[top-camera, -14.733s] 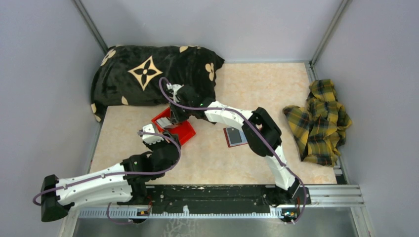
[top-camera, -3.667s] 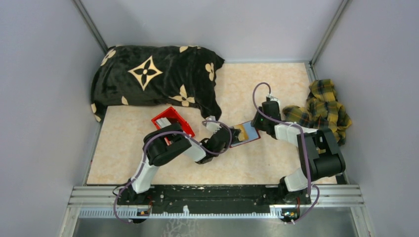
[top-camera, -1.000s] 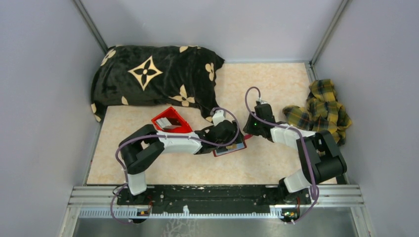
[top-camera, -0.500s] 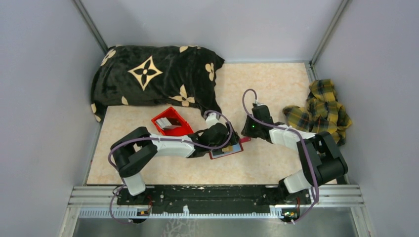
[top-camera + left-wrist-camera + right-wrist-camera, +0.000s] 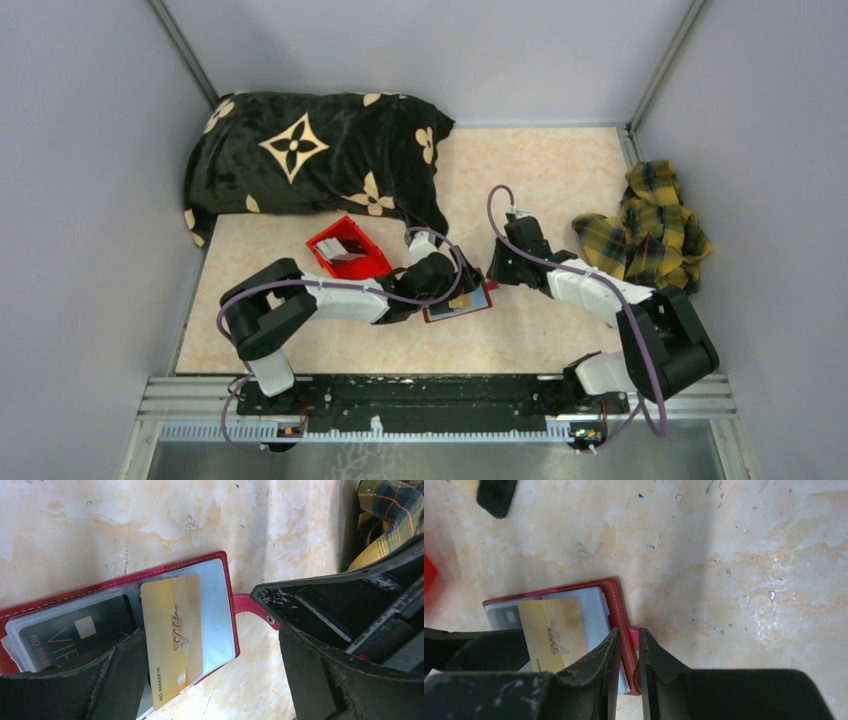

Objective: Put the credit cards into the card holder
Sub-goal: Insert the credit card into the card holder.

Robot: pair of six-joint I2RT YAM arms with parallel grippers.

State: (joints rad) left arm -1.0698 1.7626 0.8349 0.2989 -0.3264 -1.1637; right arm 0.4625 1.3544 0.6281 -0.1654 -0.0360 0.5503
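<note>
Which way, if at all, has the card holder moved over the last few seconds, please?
Yes: the card holder slid left and down in the top view, away from the plaid cloth.

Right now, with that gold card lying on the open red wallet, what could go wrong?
The gold card sits crooked and lies on top of the card holder's sleeves; it could slide off rather than into a sleeve.
The right hand is shut just above the snap tab, so a snag might drag or flip the holder.
The left hand hangs wide open over the card and could knock it askew.
</note>
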